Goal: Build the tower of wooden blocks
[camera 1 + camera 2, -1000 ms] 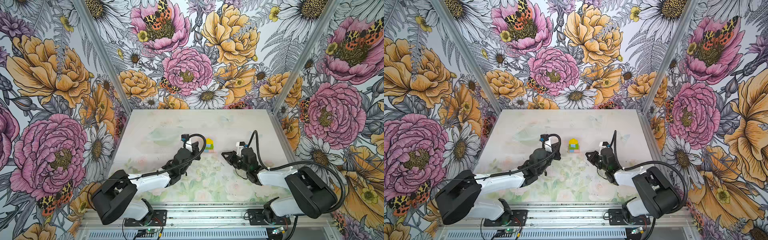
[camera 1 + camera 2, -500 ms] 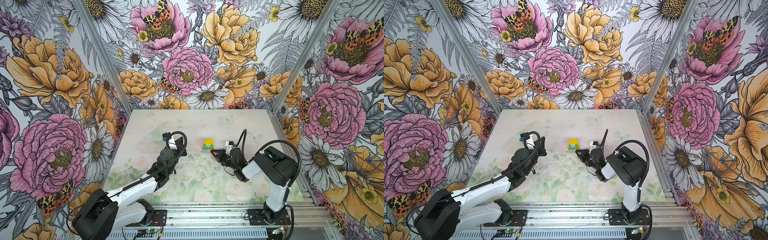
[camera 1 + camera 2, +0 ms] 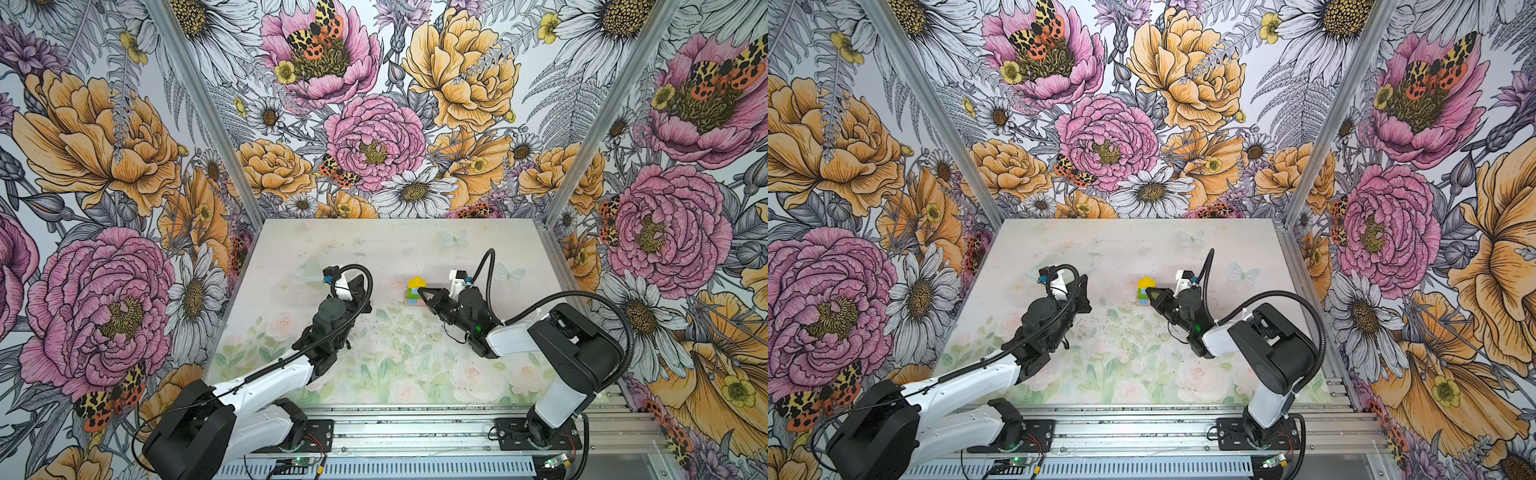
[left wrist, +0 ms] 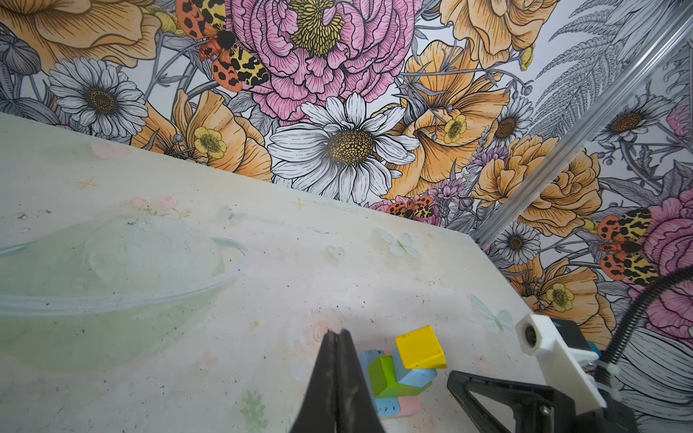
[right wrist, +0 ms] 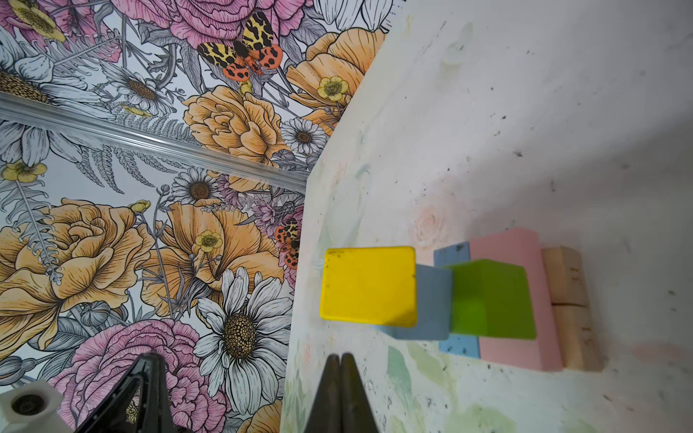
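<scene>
The small tower of painted wood blocks point(image 3: 415, 293) stands near the middle of the pale flowery surface point(image 3: 374, 249), a bit closer to the back edge. It points straight up. Two tan wood planks point(image 5: 566, 277) lie at the bottom. On them sit a pink wood brick point(image 5: 502, 243) and a light blue wood brick point(image 5: 452, 253), then a green wood brick point(image 5: 491, 300), a light blue wood cube point(image 5: 431, 296) and a yellow roof-shaped wood block point(image 5: 367, 285) on top.

The right hand point(image 3: 421, 290) is shut tight and holds nothing. Its tip is just beside the tower, on the side toward the right edge. The right wrist view shows a small gap between them. The left hand point(image 4: 337, 334) is shut and empty too, well apart toward the left edge. So the right hand is the near one.

The tower looks done, I think. That hand should back off toward the right edge, or it may knock the top blocks.
</scene>
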Action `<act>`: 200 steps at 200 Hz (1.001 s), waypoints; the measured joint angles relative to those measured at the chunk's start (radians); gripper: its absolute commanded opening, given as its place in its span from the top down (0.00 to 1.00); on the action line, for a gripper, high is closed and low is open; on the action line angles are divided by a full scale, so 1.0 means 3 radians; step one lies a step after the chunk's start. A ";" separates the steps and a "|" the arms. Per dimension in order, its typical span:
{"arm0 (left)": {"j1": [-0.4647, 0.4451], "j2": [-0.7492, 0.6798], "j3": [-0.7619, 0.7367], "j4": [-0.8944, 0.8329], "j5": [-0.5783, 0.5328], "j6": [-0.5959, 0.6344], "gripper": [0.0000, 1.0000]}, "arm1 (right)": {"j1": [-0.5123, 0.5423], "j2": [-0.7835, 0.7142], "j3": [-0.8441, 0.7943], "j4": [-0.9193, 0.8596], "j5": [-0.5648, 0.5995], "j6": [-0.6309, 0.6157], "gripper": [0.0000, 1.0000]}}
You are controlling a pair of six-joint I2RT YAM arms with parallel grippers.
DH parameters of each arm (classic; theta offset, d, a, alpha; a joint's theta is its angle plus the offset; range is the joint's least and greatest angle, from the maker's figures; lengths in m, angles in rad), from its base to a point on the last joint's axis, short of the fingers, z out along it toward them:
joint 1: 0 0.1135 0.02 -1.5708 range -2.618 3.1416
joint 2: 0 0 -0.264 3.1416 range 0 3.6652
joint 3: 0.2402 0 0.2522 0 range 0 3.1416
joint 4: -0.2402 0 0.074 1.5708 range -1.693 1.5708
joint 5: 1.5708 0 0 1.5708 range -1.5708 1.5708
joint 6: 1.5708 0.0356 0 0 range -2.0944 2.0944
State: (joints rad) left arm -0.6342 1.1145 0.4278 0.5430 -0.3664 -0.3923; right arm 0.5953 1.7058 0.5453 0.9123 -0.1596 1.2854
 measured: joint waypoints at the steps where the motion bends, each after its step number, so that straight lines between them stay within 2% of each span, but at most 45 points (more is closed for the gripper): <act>1: 0.0000 0.0000 0.0000 0.0000 -0.0001 0.0000 1.00 | 0.0001 0.0000 0.0000 -0.0005 0.0004 -0.0001 1.00; 74: 0.0006 0.0000 -0.0010 0.0001 0.0000 0.0003 1.00 | 0.0153 0.0006 -0.0005 -0.0188 0.0361 -0.0014 1.00; 200: 0.0037 0.0000 -0.0062 0.0022 -0.0003 0.0025 1.00 | 0.0371 0.0064 -0.0006 -0.0163 0.0851 -0.0037 1.00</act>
State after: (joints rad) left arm -0.6231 1.1145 0.4091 0.5495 -0.3672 -0.3847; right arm 0.7067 1.7248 0.5434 0.8635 0.0956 1.2743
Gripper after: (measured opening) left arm 0.045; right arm 0.042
